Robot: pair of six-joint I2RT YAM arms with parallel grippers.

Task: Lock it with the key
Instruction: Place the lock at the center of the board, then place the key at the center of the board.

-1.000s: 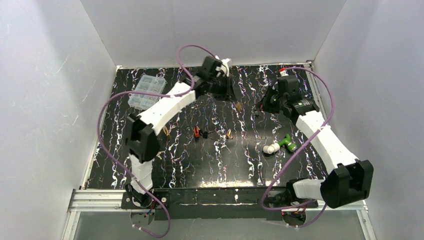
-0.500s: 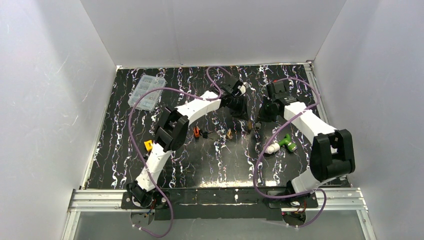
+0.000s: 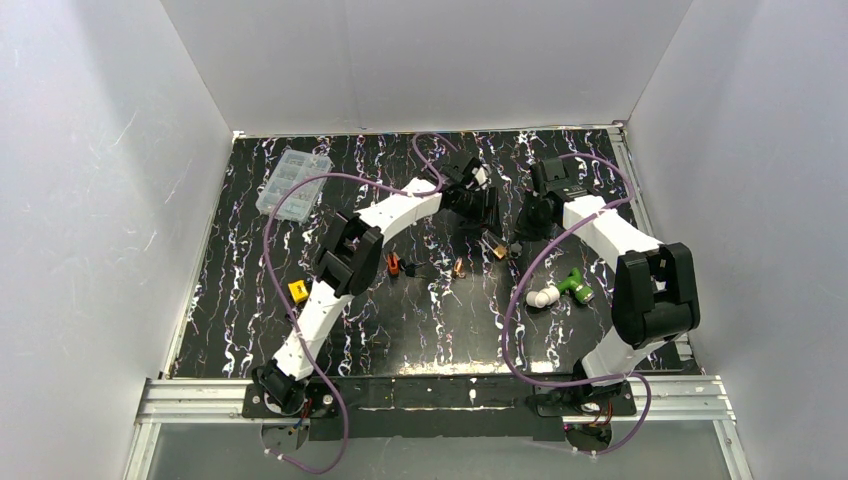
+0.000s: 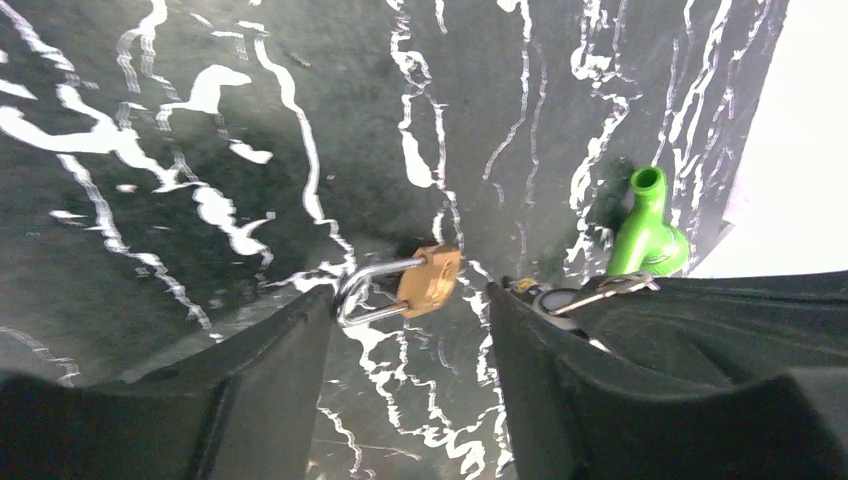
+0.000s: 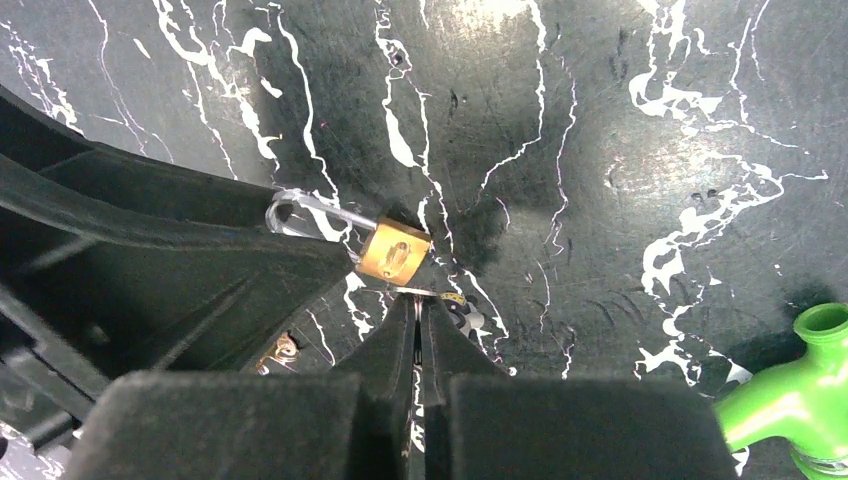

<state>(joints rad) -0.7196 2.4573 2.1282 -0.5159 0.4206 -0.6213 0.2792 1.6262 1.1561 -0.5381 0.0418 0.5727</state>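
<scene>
A brass padlock (image 3: 494, 249) with a silver shackle lies on the black marbled table. In the left wrist view the padlock (image 4: 428, 280) rests just past the tips of my open left gripper (image 4: 410, 300), its shackle against the left finger. My right gripper (image 5: 418, 305) is shut on a thin metal key (image 5: 420, 292), whose end meets the padlock (image 5: 395, 252) at the base of its body. I cannot tell whether the key sits inside the keyhole. Its key ring (image 5: 466, 318) hangs beside the fingers. From above, the left gripper (image 3: 487, 218) and right gripper (image 3: 518, 240) flank the lock.
Green and white pipe fittings lie right of the lock and show green in both wrist views (image 4: 645, 235) (image 5: 800, 390). An orange part (image 3: 393, 264), a small brass piece (image 3: 458, 267), a yellow block (image 3: 297, 291) and a clear compartment box (image 3: 293, 185) lie to the left.
My left gripper has gone from shut to open, and the padlock now lies free on the table between its fingers. Both arms came in toward the middle; the right stays shut on the key.
</scene>
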